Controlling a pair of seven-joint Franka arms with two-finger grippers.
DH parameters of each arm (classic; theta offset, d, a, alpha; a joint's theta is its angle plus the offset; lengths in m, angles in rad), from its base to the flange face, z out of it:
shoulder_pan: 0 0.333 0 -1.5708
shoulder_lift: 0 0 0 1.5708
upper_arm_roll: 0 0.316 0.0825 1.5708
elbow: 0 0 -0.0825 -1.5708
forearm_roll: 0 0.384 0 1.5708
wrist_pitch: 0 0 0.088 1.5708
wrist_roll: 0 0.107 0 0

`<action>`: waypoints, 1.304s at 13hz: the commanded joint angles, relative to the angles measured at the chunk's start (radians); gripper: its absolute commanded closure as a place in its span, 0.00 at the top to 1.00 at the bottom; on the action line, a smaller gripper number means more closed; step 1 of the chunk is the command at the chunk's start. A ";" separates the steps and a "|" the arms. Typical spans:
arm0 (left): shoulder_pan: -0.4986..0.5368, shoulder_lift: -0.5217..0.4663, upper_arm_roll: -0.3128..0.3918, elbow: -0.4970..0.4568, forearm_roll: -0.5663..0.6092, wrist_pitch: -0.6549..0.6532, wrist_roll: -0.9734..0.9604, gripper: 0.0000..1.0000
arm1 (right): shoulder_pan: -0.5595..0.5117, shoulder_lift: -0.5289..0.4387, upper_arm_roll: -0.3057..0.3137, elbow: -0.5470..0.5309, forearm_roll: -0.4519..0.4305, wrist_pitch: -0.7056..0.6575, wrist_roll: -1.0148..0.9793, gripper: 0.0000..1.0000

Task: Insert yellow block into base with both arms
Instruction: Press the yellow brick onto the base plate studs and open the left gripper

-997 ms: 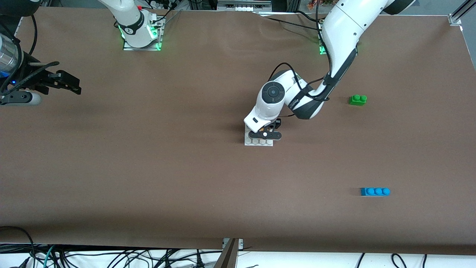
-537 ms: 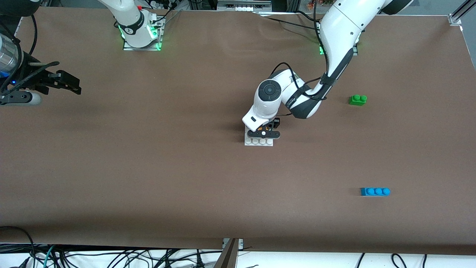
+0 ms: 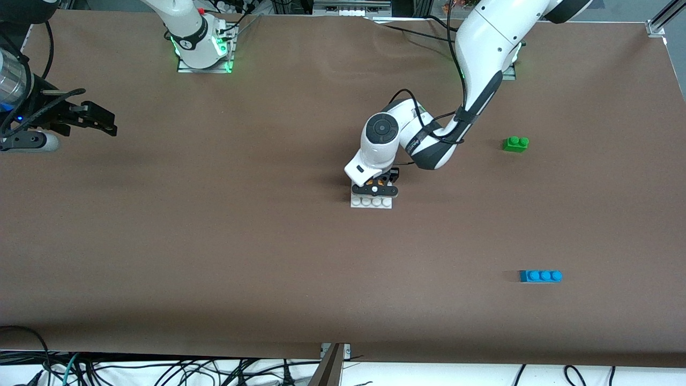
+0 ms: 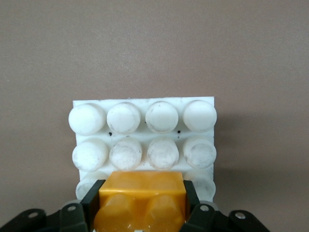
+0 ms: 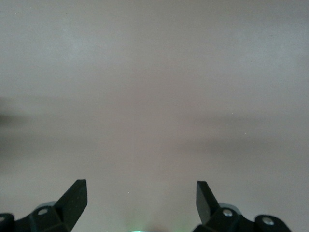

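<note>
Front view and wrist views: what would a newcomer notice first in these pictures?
First, the left gripper, shut on the yellow block, pressing it onto the white base near the table's middle. Next, the green brick and blue brick lying toward the left arm's end, the blue nearer the camera. The right gripper waits open over bare table.

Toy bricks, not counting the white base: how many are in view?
3. The yellow block sits in the left gripper over the base; the green brick and, nearer the front camera, the blue brick lie toward the left arm's end.
</note>
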 commanded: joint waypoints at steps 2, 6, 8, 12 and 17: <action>-0.018 0.007 0.009 0.028 0.027 -0.008 -0.075 1.00 | -0.005 0.003 0.007 0.014 -0.003 -0.013 -0.007 1.00; 0.001 -0.052 0.003 0.028 0.027 -0.060 -0.073 1.00 | -0.005 0.003 0.007 0.014 -0.003 -0.013 -0.007 1.00; 0.049 -0.123 -0.003 0.028 0.009 -0.142 0.025 1.00 | -0.005 0.003 0.007 0.014 -0.003 -0.013 -0.007 1.00; 0.200 -0.279 -0.009 0.029 -0.142 -0.247 0.266 1.00 | -0.005 0.003 0.007 0.014 -0.003 -0.013 -0.007 1.00; 0.344 -0.413 0.000 0.040 -0.229 -0.333 0.392 1.00 | -0.005 0.002 0.007 0.014 -0.003 -0.013 -0.007 1.00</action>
